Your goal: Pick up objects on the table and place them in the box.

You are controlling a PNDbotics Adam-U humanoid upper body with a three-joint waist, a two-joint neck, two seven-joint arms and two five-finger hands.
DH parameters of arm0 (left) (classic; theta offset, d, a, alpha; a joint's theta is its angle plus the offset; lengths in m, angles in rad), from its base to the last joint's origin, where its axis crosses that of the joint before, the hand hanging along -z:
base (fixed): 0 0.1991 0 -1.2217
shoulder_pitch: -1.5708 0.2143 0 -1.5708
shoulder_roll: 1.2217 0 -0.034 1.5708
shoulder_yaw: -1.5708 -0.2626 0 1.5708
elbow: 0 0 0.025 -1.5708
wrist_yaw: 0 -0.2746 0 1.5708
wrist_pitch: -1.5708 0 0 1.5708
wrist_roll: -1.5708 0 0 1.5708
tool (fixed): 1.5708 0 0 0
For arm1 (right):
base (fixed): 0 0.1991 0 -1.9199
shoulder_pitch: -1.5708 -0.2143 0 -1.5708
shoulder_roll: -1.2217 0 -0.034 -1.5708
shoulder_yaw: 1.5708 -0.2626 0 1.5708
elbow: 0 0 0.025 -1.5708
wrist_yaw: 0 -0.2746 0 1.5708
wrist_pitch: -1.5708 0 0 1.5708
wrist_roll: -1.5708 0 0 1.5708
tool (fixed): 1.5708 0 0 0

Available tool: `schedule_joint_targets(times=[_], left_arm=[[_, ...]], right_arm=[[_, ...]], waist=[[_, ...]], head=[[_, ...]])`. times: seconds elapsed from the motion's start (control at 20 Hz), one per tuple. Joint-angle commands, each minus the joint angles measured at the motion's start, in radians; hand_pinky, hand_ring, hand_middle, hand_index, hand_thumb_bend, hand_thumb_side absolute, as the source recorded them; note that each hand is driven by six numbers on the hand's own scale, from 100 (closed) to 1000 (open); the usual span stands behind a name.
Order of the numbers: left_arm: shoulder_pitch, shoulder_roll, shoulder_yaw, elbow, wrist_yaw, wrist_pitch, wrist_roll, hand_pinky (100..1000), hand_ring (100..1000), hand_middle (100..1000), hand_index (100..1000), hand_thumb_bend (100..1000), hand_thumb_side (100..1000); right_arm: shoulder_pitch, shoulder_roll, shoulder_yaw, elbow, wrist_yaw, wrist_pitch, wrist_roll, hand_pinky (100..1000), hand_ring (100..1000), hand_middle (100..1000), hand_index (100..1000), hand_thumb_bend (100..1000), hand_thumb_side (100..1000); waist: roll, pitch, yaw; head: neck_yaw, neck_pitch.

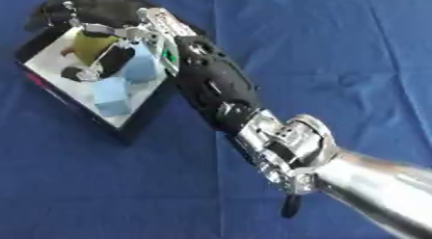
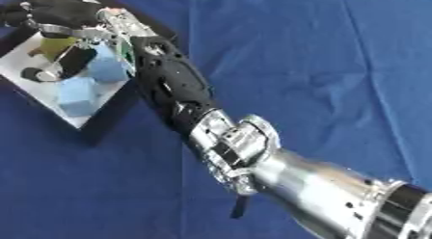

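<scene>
Blue cloth covered the whole table, matte and lightly creased, and I noted no loose object on it in either view; a small dark strip beneath my forearm I could not identify.

Going left to right: the box sat directly under and just below my right hand, a shallow tray with black walls and a pale, smooth floor. Inside it, below the fingers, I observed a yellow-green rounded object and two light blue blocks with soft-looking, foam-like faces and blunt corners. These things all lay inside the box walls.

My right hand, black-gloved with silver linkages, hung over the far corner of the box with the fingers stretched out to the left. I could not tell whether anything remained between them; the yellow-green object sat just below the hand, and contact could not be confirmed. The left hand showed in neither view.

My judgement was that the step in hand was a release into the box. To do it well I would have opened the fingers fully while over the floor, not the wall, then lifted straight up before swinging the forearm right, since it ran along the near wall and a sideways drag could have shifted the light tray.
</scene>
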Motion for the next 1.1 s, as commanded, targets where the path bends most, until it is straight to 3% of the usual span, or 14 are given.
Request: schedule_joint_targets(times=[0.05,0.2,0.4,0.6,0.65,0.75,0.8,0.95,1.1], left_arm=[[-0.003,0.033,0.003,-0.018,-0.007,0.001,-0.013,687,1000,931,682,100,606],[-0.002,0.034,0.000,-0.016,-0.008,0.003,-0.022,687,1000,932,682,100,605],[0.001,0.035,-0.005,-0.010,-0.009,0.003,-0.036,687,1000,934,683,100,605],[0.007,0.039,-0.005,-0.005,-0.008,0.001,-0.041,687,1000,935,683,100,604],[0.011,0.041,-0.004,-0.004,-0.009,0.001,-0.041,687,1000,935,683,100,604],[0.018,0.044,-0.004,-0.002,-0.011,0.002,-0.042,687,1000,936,683,100,604],[0.022,0.047,-0.003,-0.001,-0.013,0.003,-0.042,687,1000,936,683,100,605],[0.039,0.055,0.001,0.002,-0.020,0.004,-0.044,686,1000,937,683,100,604],[0.056,0.062,0.005,0.004,-0.027,0.004,-0.043,685,1000,936,682,100,603]], right_arm=[[-0.022,-0.018,-0.012,-0.013,0.019,0.009,-0.038,996,1000,906,966,429,427],[-0.032,-0.025,-0.020,-0.028,0.006,0.043,-0.069,1000,1000,908,971,453,385],[-0.036,-0.031,-0.016,-0.030,-0.035,0.063,-0.071,1000,1000,911,973,394,305],[-0.065,-0.060,-0.022,-0.057,-0.167,0.084,-0.044,1000,1000,914,972,359,148],[-0.079,-0.077,-0.023,-0.070,-0.224,0.094,-0.037,1000,1000,917,972,322,100],[-0.104,-0.116,-0.017,-0.103,-0.362,0.119,-0.008,1000,1000,919,966,210,100],[-0.117,-0.149,-0.013,-0.136,-0.421,0.137,0.004,1000,1000,912,954,100,100],[-0.134,-0.253,0.014,-0.234,-0.759,0.220,0.083,1000,1000,892,931,100,100],[-0.130,-0.386,0.020,-0.325,-1.075,0.338,0.189,1000,1000,886,929,100,100]], waist=[[-0.001,-0.007,-0.001],[0.000,-0.011,-0.005],[0.002,-0.013,-0.010],[0.004,-0.021,-0.020],[0.004,-0.025,-0.025],[0.002,-0.034,-0.037],[0.001,-0.039,-0.043],[0.000,-0.054,-0.070],[-0.003,-0.068,-0.098]], head=[[0.008,-0.009],[0.012,-0.010],[0.011,-0.011],[0.018,-0.004],[0.022,-0.001],[0.033,0.005],[0.041,0.007],[0.077,0.008],[0.117,0.008]])
